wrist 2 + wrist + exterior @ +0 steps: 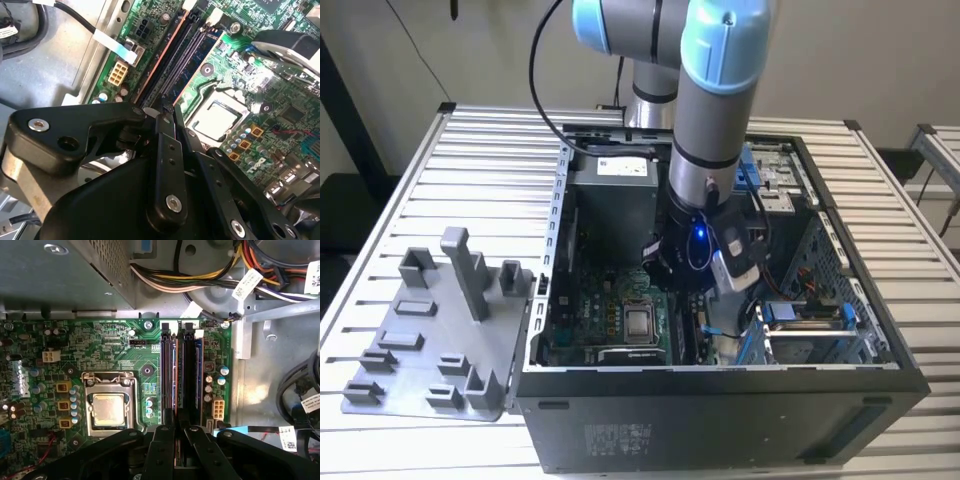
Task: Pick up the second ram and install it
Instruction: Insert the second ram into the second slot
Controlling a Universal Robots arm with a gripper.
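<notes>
Ram stick [176, 459]: judged to be the thin brownish strip seen edge-on between the fingertips in the first wrist view; too little of it shows to be sure.
Gripper [177, 426]: clenched, fingers drawn nearly together on that strip; low inside the computer case [720, 425] in the exterior view.
Long axis: in line with the memory slots, so stick and slots run the same way, judging from both wrist views.
Direction from gripper: strip directly between the fingers, with the slots starting right at the fingertips and running away from them across the board.
Memory slots [168, 375]: four parallel channels side by side, two of them dark and empty, latches at the far end; fingertips centred on the seam between the middle pair, so cannot tell which slot is being served.
Seating: not readable from these views; either held just above a slot or pressed into one.
Processor socket [107, 407]: just beside the slots, apart from the fingers.
Motherboard [100, 345]: green, flat on the case floor.
Cable bundle [200, 282]: beyond the slots' far end, clear of the fingers.
Grey fixture [430, 340]: on the slatted table [480, 150], outside the case at the exterior view's left, no stick seen in it.
</notes>
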